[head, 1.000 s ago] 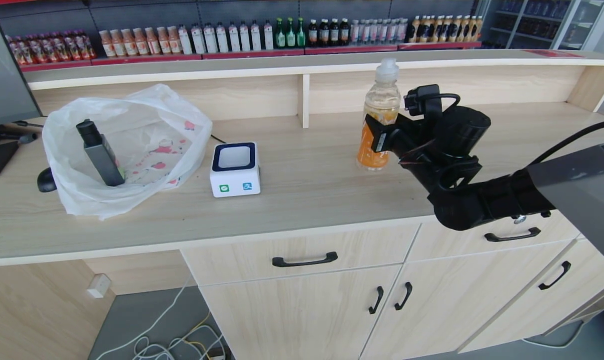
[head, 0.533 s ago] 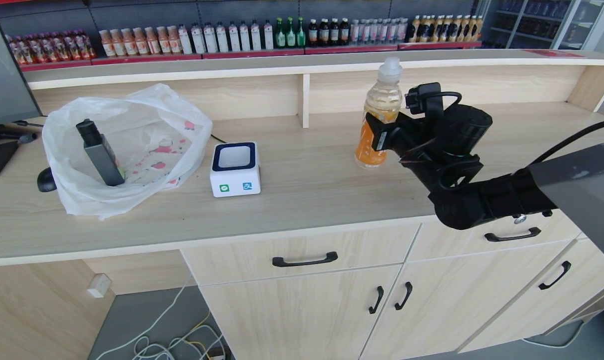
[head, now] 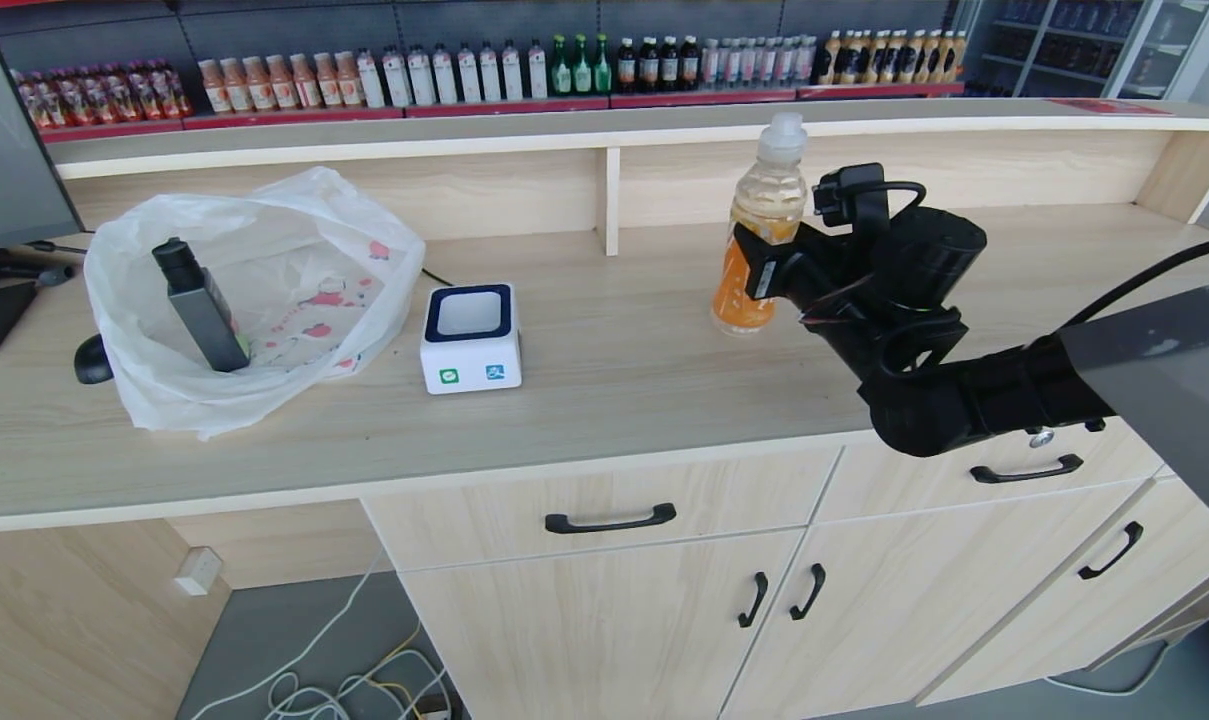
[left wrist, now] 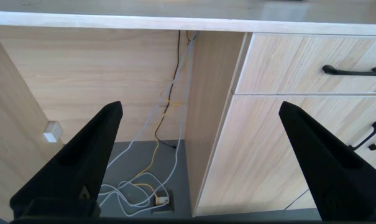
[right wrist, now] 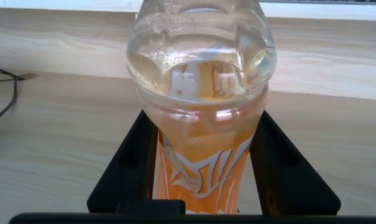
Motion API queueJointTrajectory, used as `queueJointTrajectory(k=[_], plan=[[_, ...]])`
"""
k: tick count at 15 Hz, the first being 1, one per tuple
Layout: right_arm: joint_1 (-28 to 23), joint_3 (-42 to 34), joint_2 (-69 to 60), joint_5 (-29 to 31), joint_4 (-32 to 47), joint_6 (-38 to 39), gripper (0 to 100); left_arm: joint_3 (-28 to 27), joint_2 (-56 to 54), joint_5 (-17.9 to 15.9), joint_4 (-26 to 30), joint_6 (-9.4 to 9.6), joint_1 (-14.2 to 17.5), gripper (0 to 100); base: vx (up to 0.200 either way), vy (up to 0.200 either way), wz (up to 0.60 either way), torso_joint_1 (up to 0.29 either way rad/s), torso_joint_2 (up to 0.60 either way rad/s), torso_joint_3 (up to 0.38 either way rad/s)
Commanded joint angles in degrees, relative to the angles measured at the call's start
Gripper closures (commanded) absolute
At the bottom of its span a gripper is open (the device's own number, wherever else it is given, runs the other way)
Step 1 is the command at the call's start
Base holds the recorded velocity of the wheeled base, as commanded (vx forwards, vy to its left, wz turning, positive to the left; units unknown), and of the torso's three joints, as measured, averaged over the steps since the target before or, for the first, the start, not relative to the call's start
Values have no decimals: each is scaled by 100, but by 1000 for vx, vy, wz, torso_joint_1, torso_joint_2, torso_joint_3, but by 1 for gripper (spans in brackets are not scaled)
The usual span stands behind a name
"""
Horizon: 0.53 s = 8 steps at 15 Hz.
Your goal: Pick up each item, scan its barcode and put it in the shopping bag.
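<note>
The right pincer (head: 756,268), right of centre, is clamped round the bottle (head: 764,195) and has barely moved it in the last second. The scanner (head: 470,338), mid-left, comes next, then the bag (head: 294,250) at far left. The left pincer (left wrist: 200,162) hangs in front of the counter, fingers apart.
</note>
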<state>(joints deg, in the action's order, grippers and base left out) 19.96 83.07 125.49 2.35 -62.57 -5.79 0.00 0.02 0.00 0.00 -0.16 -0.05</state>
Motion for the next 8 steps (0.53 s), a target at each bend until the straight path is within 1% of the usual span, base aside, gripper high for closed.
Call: queueJointTrajectory(k=[1,6,8], plan=[[0,25,-95,-7,-9,-1,100,0,-2,0,0,-2,-4,0,0,0,0,0,0,0],[8,-19,-394,-16,0,8,100,0,-2,0,0,-2,-4,0,0,0,0,0,0,0],[26,-27,-587,-7,167,122,100,0,-2,0,0,-2,5,0,0,0,0,0,0,0]])
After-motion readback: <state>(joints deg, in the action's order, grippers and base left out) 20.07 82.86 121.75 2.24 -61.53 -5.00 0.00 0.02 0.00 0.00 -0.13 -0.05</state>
